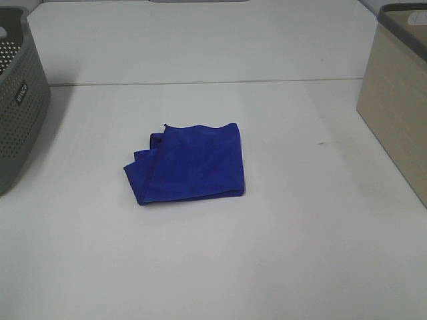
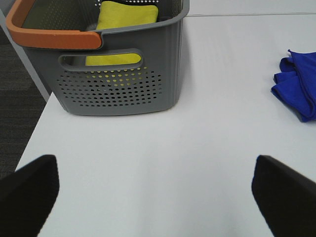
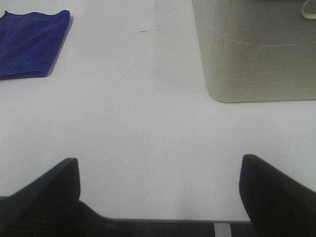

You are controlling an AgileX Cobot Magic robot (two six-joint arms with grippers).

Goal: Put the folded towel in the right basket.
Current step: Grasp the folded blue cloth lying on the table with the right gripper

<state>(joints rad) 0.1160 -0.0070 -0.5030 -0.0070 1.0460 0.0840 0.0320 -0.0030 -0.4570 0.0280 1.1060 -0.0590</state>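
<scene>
Well apart from the beige basket (image 1: 399,100), the folded towel (image 1: 188,163) lies on the table (image 1: 300,253). My left gripper (image 2: 157,195) and right gripper (image 3: 163,192) both stand wide, empty. Risk: I pinch only the top layer, it unfolds mid-carry.

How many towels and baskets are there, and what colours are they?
blue towel: 1
yellow towel: 1
grey basket: 1
beige basket: 1
Total: 4
</scene>
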